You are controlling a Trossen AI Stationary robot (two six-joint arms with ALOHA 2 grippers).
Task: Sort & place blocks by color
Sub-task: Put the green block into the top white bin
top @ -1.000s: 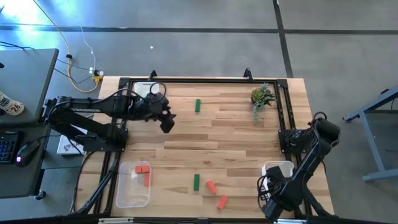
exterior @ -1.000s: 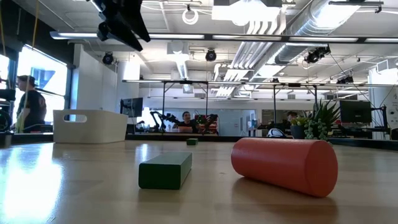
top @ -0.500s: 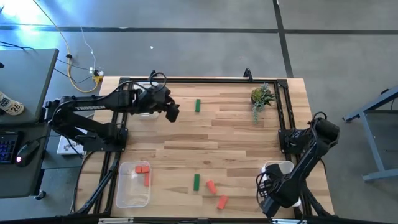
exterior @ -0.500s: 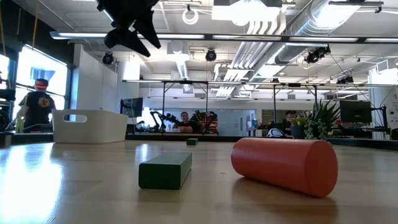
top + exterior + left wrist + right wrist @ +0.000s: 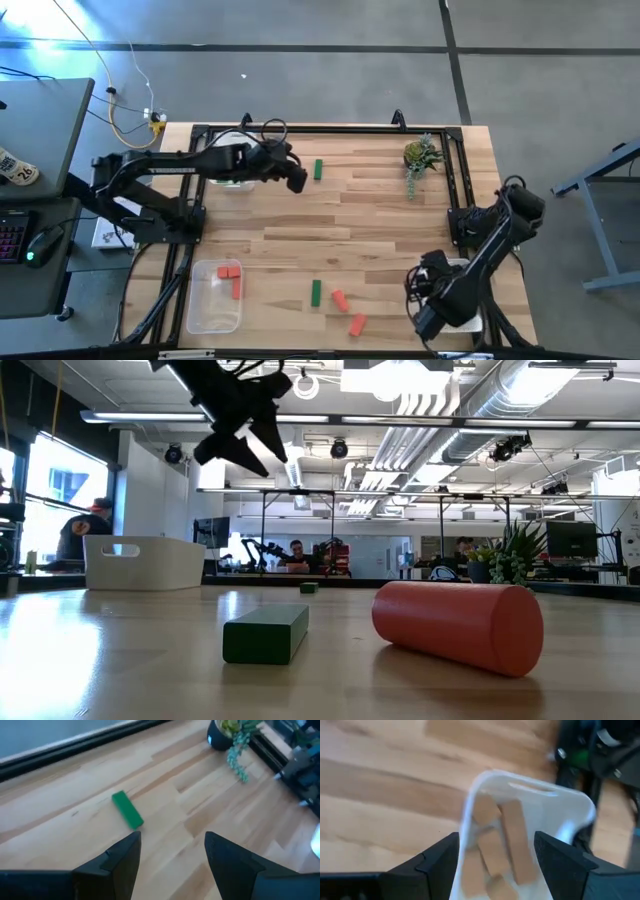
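While the right arm hung over its tray at the table's near right corner, the left gripper (image 5: 297, 179) had swung along the far edge from about mid-left to a spot just beside the far green block (image 5: 318, 169), fingers spread and holding nothing. A second before, it had hovered farther back toward its own base; in the low view it (image 5: 262, 442) had slid rightward, still high above the wood. In the left wrist view, the far green block (image 5: 127, 809) lay flat on the table ahead of the parted fingers (image 5: 116, 861), untouched, with the small plant (image 5: 231, 731) beyond it.

The right gripper (image 5: 432, 315) had shifted slightly inward from the table's edge and had gone from closed to spread. Its wrist view showed the parted fingers (image 5: 440, 853) above the white tray (image 5: 580, 805), where several tan blocks (image 5: 507, 845) lay loose, none of them gripped.

Elsewhere nothing had moved. Three red-orange blocks (image 5: 233, 279) sat in the clear tray (image 5: 212, 315) at the near left; a near green block (image 5: 316, 292) and two more red-orange pieces (image 5: 347, 311) lay on the bare wood between the trays. In the low view, a person (image 5: 84, 535) in the room behind had changed position.
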